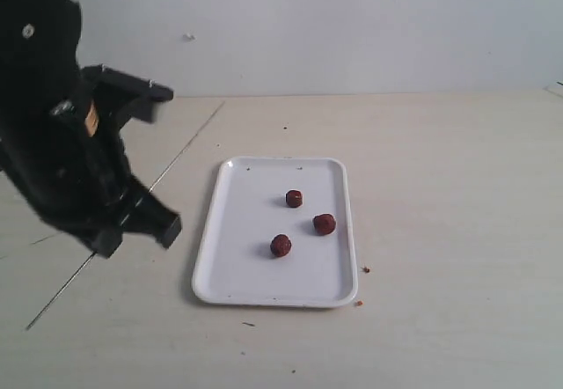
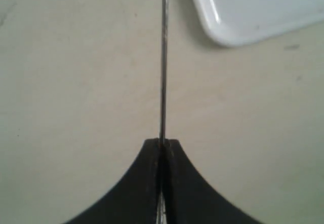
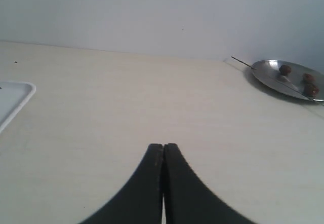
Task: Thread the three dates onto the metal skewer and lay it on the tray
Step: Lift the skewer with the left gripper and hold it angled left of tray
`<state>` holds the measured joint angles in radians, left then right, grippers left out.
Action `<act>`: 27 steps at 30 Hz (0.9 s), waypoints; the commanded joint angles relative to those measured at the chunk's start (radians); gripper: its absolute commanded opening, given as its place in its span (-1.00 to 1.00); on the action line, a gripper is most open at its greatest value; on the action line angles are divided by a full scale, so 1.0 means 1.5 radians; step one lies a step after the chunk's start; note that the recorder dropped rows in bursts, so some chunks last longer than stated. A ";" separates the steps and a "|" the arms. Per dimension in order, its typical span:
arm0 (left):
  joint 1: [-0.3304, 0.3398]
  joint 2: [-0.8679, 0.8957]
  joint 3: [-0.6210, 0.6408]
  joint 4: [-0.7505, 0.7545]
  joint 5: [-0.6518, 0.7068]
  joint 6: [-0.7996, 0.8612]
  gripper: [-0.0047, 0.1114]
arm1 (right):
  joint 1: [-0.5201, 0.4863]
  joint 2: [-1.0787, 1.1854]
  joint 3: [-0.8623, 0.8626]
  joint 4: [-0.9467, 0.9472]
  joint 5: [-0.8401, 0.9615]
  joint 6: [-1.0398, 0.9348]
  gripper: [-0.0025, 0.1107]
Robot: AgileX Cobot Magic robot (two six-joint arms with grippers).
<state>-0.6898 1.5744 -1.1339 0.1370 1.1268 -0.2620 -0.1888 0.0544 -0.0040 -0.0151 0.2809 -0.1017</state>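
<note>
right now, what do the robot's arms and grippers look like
The left arm is bulky and matte black, with a small pale round mark near the top and a small orange label. The left gripper and right gripper each have two black fingers flaring outward in smooth curves.

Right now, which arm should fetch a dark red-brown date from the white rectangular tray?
Right, probably. The left gripper is shut on the thin grey metal skewer; the right gripper is shut, empty, free to reach the dates on the tray.

Lab-like setup: bare tabletop (image 1: 440,187), blank white wall (image 1: 352,19).
</note>
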 commanded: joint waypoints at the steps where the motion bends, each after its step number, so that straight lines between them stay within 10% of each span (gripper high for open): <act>1: 0.001 -0.037 0.098 0.012 -0.013 0.070 -0.92 | -0.003 -0.002 0.003 -0.046 -0.016 -0.006 -0.96; 21: 0.001 -0.056 0.159 0.045 -0.006 0.170 -0.92 | -0.003 -0.003 0.003 -0.125 -0.122 0.007 -0.96; 27: 0.001 -0.056 0.159 0.088 -0.013 0.164 -0.92 | -0.002 -0.003 0.003 -0.041 -0.314 0.319 -0.96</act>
<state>-0.6898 1.4993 -0.8875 0.2600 1.1088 -0.0058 -0.1888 0.0537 -0.0040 -0.1019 -0.1246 0.0991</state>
